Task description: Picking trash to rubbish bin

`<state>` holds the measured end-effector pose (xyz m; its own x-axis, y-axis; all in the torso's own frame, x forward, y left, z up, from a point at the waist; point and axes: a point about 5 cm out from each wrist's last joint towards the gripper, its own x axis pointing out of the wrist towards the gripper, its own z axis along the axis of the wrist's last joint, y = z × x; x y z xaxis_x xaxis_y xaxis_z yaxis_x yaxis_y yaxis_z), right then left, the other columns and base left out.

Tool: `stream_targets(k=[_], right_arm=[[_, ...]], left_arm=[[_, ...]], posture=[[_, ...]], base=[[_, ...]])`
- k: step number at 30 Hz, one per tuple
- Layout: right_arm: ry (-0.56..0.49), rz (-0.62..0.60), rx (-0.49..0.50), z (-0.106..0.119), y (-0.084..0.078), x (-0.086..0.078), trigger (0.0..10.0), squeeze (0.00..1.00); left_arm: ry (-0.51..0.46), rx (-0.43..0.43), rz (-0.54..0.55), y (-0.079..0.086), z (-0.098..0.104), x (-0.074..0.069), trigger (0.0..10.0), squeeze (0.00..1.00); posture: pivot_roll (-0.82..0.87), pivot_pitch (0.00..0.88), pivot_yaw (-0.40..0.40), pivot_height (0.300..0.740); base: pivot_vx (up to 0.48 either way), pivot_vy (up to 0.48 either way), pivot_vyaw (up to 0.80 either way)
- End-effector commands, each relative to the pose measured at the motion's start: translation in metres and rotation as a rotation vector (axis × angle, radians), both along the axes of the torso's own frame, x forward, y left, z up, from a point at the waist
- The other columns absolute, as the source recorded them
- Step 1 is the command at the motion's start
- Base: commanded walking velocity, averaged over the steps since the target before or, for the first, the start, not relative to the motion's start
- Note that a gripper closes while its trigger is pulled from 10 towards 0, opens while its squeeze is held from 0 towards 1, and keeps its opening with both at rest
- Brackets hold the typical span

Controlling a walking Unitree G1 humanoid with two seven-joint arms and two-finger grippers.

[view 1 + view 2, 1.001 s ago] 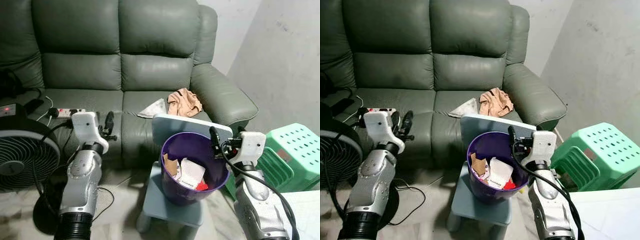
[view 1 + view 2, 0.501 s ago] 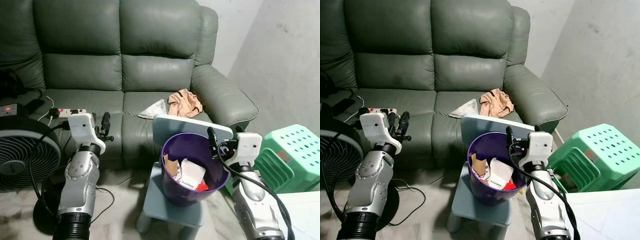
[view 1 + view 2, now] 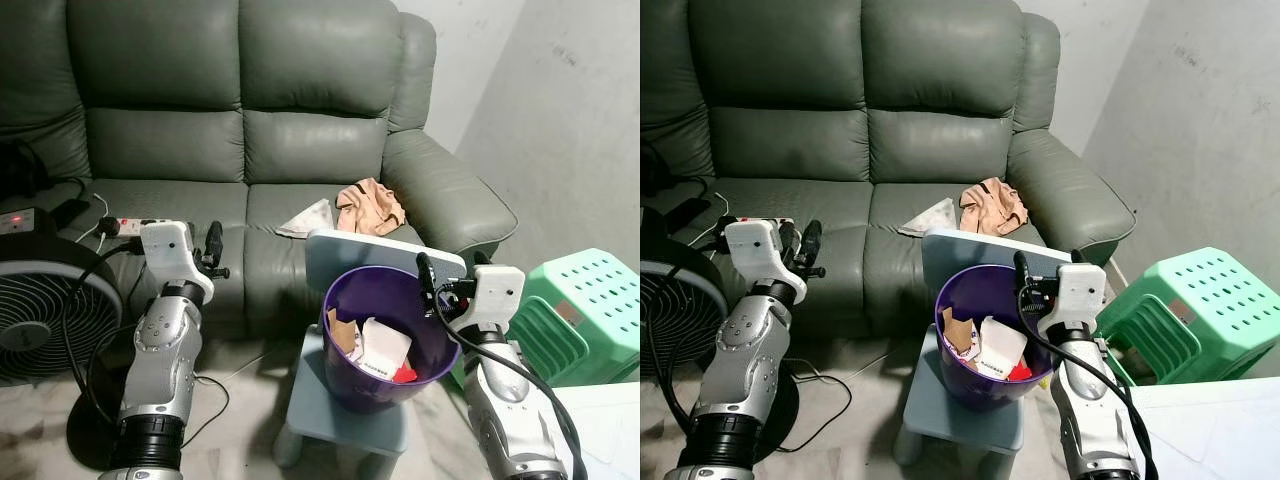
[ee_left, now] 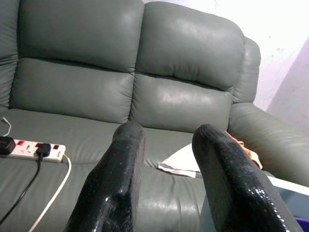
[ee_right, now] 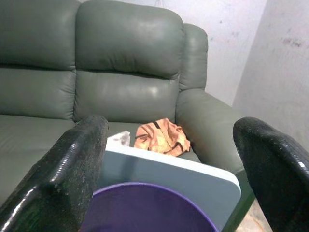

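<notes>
The right gripper [image 3: 430,283] hangs at the near rim of the purple rubbish bin [image 3: 384,340], jaws spread wide and empty, so a drop looks just made and the next fetch is due. The bin, set on a small blue chair [image 3: 345,410], already holds cardboard and white packets [image 3: 375,347]. Ahead of those jaws, past the chair's back, a crumpled tan piece [image 3: 992,205] and a flat white scrap [image 3: 930,216] lie side by side on the sofa [image 3: 250,120] seat; these seem the remaining trash. The left gripper [image 4: 166,179] is raised beside the bin, jaws a little apart and empty, aimed at the seat; the white scrap lies beyond them, a power strip [image 4: 29,148] well off to their side. The next move likely calls for a reach over the chair back, which stands between the right jaws and the trash; the green stool [image 3: 590,310] crowds the right arm's outer side, the fan [image 3: 45,310] the left's.
</notes>
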<state>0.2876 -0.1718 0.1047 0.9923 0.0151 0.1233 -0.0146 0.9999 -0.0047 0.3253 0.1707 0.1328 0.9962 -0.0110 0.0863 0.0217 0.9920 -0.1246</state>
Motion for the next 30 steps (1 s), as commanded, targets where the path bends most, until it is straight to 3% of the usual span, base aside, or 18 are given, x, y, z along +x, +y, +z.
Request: stream_targets(k=[1,20,30], right_arm=[[-0.012,-0.008,0.001,0.0028,-0.0017,0.0000,10.0,0.00],[0.000,0.001,0.005,-0.0003,0.0039,-0.0052,10.0,0.00],[-0.007,0.022,0.002,0.0003,0.0055,-0.0063,10.0,0.00]], left_arm=[[-0.009,0.002,-0.025,-0.0044,0.0035,0.0034,10.0,0.00],[-0.014,0.000,-0.041,-0.0090,0.0048,0.0087,10.0,0.00],[-0.030,0.012,-0.033,-0.0099,0.0059,0.0087,10.0,0.00]], posture=[[0.01,0.000,-0.070,0.740],[-0.01,0.000,-0.067,0.740],[-0.01,0.000,-0.070,0.740]], base=[[0.000,0.450,0.00],[0.000,0.474,0.00],[0.000,0.000,0.00]])
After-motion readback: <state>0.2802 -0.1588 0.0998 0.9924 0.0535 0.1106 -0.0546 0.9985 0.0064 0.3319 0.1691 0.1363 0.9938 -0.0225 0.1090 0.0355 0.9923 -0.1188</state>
